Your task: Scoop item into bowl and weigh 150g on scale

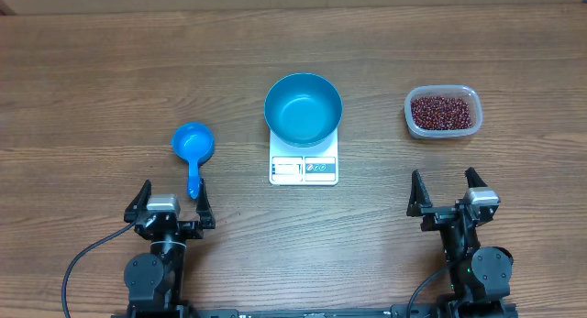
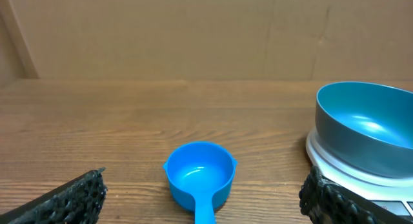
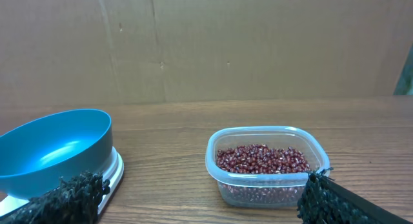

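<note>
**Jaws spread on both arms; beans kept in the tub, bowl seated on the scale**

Both the left jaws and the right jaws are seen spread wide at the near edge of the wooden surface (image 1: 92, 80), and nothing is gripped by either pair.

Three containers are laid out ahead of them. A clear rounded-rectangle tub (image 1: 409, 112) is placed at the far right, ahead of the right jaws and well apart from them. The beans (image 1: 444, 112) are held inside it as a loose maroon layer whose top is kept below the rim. Each bean is shown as tiny, dark red-brown and slightly glossy.

The bowl (image 1: 303, 107) is set at the centre on the scale (image 1: 304, 167). It is round, deep and teal-blue, and only its bare glossy inner wall is shown. The far part of the scale is covered by it. The white front strip, with display window and blue-marked buttons, is left exposed toward the arms. The display is too small to be read.

A small bright-blue scoop (image 1: 193, 146) is laid at the left, cup upward and bare inside. Its handle is pointed toward the left jaws, with the tip just beside one finger; contact cannot be told.
</note>
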`<state>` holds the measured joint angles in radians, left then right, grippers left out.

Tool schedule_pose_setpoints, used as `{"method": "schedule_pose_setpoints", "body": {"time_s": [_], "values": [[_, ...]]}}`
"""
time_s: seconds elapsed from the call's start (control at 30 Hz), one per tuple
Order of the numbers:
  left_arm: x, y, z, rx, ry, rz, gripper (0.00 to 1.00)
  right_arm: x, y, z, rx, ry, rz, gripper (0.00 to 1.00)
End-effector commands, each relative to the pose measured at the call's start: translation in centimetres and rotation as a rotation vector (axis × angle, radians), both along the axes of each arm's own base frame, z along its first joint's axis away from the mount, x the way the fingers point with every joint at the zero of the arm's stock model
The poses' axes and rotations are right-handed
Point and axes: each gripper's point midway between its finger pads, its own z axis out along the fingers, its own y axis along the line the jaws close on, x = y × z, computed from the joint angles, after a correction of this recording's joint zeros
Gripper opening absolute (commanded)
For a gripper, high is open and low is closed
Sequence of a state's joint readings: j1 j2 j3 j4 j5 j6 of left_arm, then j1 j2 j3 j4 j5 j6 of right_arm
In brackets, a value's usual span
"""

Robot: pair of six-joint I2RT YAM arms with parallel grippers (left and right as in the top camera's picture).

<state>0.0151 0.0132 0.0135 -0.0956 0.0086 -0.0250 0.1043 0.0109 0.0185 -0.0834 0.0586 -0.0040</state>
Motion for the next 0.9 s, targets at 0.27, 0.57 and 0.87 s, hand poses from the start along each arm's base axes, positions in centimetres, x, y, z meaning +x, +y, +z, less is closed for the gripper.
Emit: {"method": "schedule_pose_setpoints", "body": {"time_s": [0.27,0.57,0.87], "values": [[-1.7,0.9,2.7,-0.011,0.063,0.054,1.0,0.0,-0.1,-0.2,-0.004,-0.001,-0.006,1.0],[-1.7,0.9,5.1,-0.011,0.119,0.053,0.99,0.0,-0.1,-0.2,-0.005,-0.001,-0.006,1.0],[0.7,0.9,8.4,-0.01,0.316,0.054,0.99,0.0,-0.1,-0.2,-0.005,-0.001,-0.006,1.0]]}}
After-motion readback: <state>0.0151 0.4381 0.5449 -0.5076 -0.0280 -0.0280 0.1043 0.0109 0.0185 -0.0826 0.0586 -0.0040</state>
